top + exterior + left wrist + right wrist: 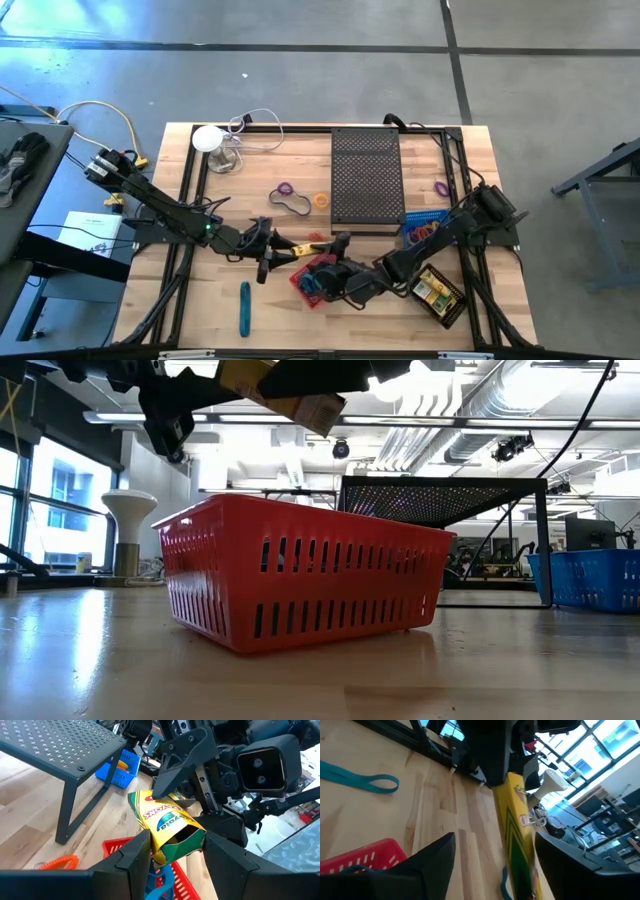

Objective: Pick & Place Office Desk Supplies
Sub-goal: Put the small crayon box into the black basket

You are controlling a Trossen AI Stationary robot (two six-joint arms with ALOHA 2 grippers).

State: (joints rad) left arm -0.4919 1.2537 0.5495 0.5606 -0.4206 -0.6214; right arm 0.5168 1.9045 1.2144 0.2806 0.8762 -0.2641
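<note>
Tabletop: pale wooden planks point(190, 300) with a dark frame along the edges; it stands on a grey concrete floor point(300, 60) crossed by dark lines.
Room: in the low view, an open hall with white ceiling ducts point(480, 400), strip lights and large windows point(60, 500) on one side.
Left end effector: point(272, 250) reaches toward the tabletop's middle from the left; its two dark fingers point(135, 852) are pinched on one end of a yellow crayon box point(165, 822), held in the air above the red basket point(300, 575).
Right end effector: point(335, 247) comes in from the right and meets the same box; its fingers point(432, 857) stand spread on either side of the box's far end, and whether they touch it cannot be told.
Red basket: sits on the tabletop just below the two end effectors, with something blue inside it.
Perforated black tray: point(366, 180) stands on legs behind the basket, near the tabletop's middle.
Blue basket: point(420, 225) to the right of the tray, holding coloured items.
Loose supplies: a teal band point(244, 308) near the front edge, a purple loop point(283, 190) and an orange ring point(320, 200) left of the tray.
White round object: point(208, 138) at the back left, with a cable.
</note>
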